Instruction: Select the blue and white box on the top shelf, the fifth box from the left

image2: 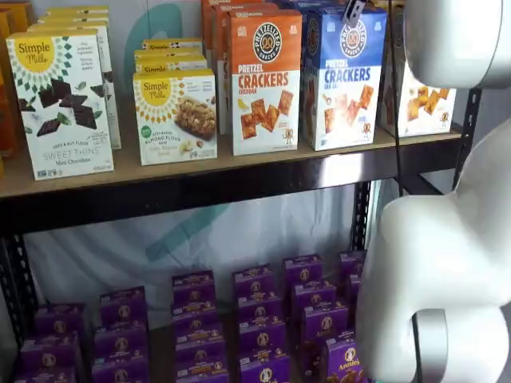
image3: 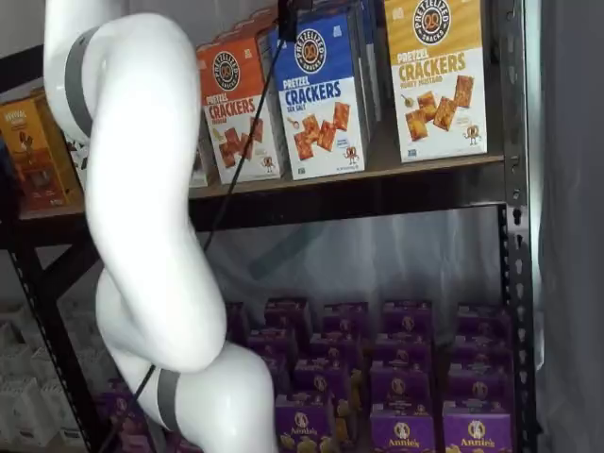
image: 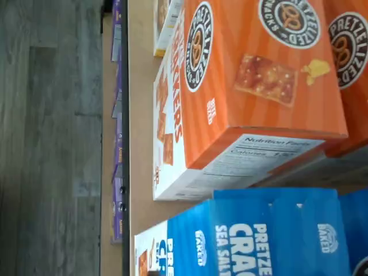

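The blue and white box (image2: 343, 80) (image3: 321, 99) stands upright on the top shelf (image2: 160, 171) (image3: 396, 170), in both shelf views. The wrist view looks down on its blue top (image: 259, 236). Of my gripper (image2: 351, 9) (image3: 288, 11) only a dark tip shows in both shelf views, hanging from the top edge just above this box with a cable beside it. Nothing is lifted; the box rests in its row. The jaws stand wide, with no box held.
An orange-and-white cracker box (image2: 265, 80) (image: 247, 86) stands close on the blue one's left, a yellow-topped one (image3: 439, 75) on its right. Simple Mills boxes (image2: 176, 112) fill the shelf's left. Purple boxes (image2: 255, 319) cover the lower level. My white arm (image3: 142, 217) hangs in front.
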{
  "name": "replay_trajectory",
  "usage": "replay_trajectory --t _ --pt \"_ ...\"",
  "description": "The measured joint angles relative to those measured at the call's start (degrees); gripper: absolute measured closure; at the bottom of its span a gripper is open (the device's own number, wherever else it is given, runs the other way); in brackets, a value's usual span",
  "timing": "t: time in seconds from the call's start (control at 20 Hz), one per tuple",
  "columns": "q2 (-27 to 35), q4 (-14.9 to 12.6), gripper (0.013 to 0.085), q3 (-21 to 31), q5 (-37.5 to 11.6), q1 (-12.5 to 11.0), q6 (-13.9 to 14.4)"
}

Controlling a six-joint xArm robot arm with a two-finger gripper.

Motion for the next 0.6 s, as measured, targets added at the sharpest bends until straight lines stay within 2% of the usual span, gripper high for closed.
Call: replay_trajectory --t 0.3,0.6 --pt "0.3 -1.6 0.013 -0.7 -1.1 0.1 -0.6" --pt "2.3 -3.4 0.013 -2.9 -0.1 0.1 -1.3"
